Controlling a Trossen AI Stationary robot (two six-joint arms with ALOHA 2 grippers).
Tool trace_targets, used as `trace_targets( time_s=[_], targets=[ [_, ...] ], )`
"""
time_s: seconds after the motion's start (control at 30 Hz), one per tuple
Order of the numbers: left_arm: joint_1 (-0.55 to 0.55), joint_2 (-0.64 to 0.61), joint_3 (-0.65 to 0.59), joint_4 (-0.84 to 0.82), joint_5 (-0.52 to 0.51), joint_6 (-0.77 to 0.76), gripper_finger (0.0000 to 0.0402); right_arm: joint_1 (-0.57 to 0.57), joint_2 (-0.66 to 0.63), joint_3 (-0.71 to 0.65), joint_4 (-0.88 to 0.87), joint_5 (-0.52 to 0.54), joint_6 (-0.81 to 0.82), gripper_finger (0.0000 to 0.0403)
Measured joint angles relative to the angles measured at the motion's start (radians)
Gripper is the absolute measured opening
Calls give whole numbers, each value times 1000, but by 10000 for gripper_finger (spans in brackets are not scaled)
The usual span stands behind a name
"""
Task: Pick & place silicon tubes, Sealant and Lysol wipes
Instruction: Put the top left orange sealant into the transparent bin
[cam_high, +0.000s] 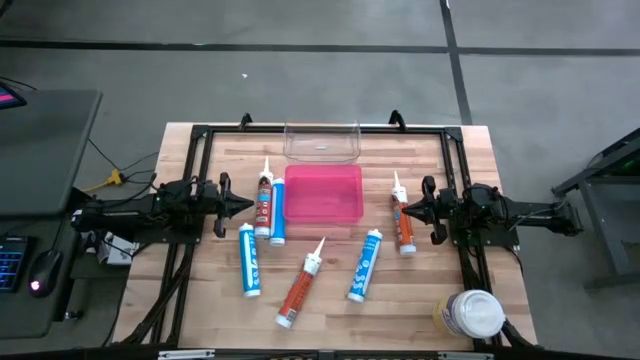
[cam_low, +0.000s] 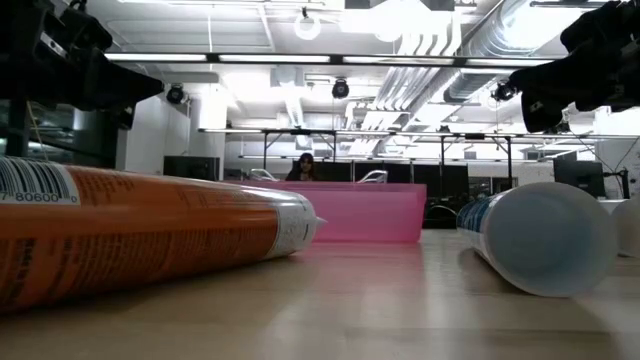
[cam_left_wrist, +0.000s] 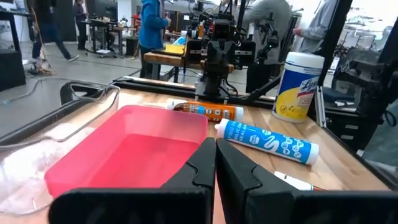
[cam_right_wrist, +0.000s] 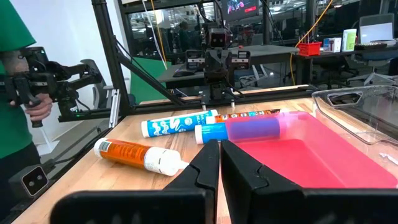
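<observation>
Nothing has been placed yet, judging by the layout. Left gripper (cam_high: 240, 202) sits at the table's left edge, fingers pressed together and empty. Two blue tubes (cam_high: 248, 261) and a brown one (cam_high: 264, 198) lie beside the empty pink tray (cam_high: 323, 193); the clear bin (cam_high: 322, 141) behind it also holds no tubes. An orange tube (cam_high: 299, 284), another blue tube (cam_high: 365, 265) and an orange-brown sealant (cam_high: 403, 222) follow. Right gripper (cam_high: 408, 208) waits closed, holding nothing. Lysol wipes (cam_high: 472, 313) stand at the near right corner.
</observation>
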Motion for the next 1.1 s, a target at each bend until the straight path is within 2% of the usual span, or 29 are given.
trace_targets(
  time_s=[0.2, 0.43, 0.63, 0.77, 0.9, 1.1],
  targets=[
    [0, 0, 0, 2, -41, -160, 5, 0, 0, 0, 0, 0, 0, 12],
    [0, 0, 6, 7, -159, -397, 5, 0, 0, 0, 0, 0, 0, 12],
    [0, 59, 96, -158, -411, -518, 5, 0, 0, 0, 0, 0, 0, 12],
    [0, 134, 191, -337, -554, -689, 5, 0, 0, 0, 0, 0, 0, 12],
    [0, 226, 281, -415, -582, -826, 5, 0, 0, 0, 0, 0, 0, 12],
    [0, 398, 383, -427, -579, -917, 5, 0, 0, 0, 0, 0, 0, 12]
  ],
)
